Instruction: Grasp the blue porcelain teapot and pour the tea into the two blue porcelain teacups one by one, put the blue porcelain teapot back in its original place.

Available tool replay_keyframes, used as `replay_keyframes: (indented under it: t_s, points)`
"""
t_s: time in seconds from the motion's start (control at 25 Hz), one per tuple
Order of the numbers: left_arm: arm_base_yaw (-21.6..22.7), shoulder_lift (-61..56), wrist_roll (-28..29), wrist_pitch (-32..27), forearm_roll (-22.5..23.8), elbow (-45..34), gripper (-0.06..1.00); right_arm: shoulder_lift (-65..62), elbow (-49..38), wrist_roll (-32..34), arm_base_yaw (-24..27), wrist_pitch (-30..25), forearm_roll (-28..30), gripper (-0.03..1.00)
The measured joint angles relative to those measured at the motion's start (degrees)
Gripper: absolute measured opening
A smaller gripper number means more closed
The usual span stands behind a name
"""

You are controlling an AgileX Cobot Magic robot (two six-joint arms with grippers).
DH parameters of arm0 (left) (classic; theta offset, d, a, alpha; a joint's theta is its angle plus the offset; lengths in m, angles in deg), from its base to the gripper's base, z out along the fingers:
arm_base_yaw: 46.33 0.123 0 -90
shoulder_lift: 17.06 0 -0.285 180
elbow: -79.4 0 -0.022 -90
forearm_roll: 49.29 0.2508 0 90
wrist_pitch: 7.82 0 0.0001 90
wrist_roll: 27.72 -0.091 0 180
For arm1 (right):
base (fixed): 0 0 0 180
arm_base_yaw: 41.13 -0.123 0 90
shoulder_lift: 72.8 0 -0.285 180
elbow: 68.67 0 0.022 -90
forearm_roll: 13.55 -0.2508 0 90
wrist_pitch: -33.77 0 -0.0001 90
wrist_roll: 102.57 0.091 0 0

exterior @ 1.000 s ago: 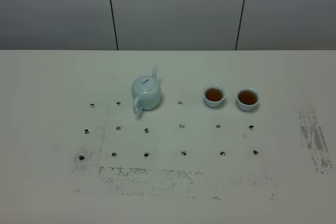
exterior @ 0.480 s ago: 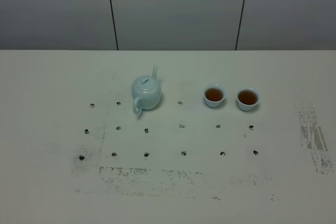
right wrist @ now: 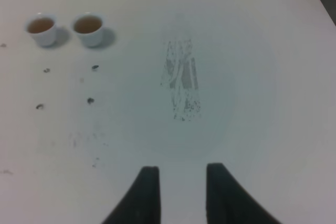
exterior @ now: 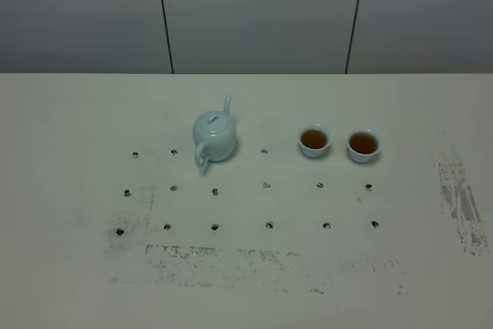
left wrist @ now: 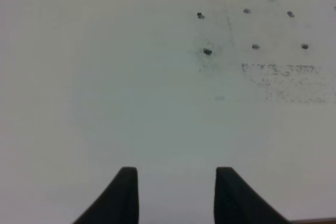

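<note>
**Two cups full, both hands empty**

Both hands stand clear of the crockery. The left hand [left wrist: 177, 195] hovers over bare desk [left wrist: 105, 103] with its fingers parted and nothing between them; the right hand [right wrist: 178, 192] does likewise, its gap a little narrower.

Farther out, the blue porcelain teapot [exterior: 214, 135] sits upright on the desk, lid on, spout pointing to the far side and loop handle toward the near side. Well to its right, the two blue porcelain teacups stand side by side without touching: the left cup [exterior: 313, 142] and the right cup [exterior: 363, 146] each hold brown tea.
</note>
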Motion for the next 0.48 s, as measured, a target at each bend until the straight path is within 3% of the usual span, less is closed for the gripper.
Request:
replay_keyframes:
  t_s: [0.48]
  points:
    - [0.0,0.0,0.0,0.0,0.0,0.0,0.41,0.0,0.0,0.0,0.0,0.0,0.0,0.23]
